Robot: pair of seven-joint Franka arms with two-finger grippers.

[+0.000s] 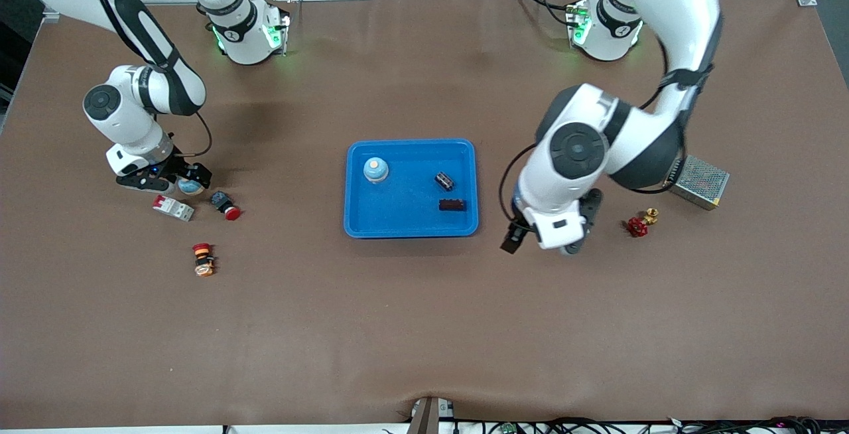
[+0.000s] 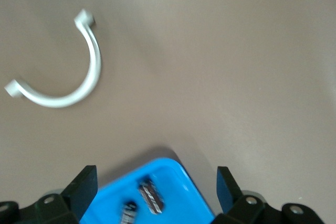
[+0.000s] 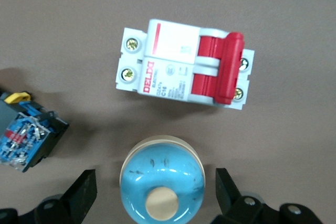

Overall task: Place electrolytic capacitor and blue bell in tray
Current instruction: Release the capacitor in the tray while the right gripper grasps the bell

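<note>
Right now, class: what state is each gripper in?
Left gripper: open, empty, beside the tray.
Right gripper: open around a blue bell, not gripping.

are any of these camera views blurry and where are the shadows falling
Left wrist view: soft and smeared, the white curved clip and tray lack crisp edges. Right wrist view: sharp, breaker lettering readable, glare on the blue bell. Front view: even light, faint arm shadows on the table.

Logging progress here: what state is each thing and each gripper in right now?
Tray: holds blue bell, capacitor, dark block.
Second blue bell: upright on table, ungripped.
Right gripper: open, straddling it.
Left gripper: open, empty, beside tray.
</note>
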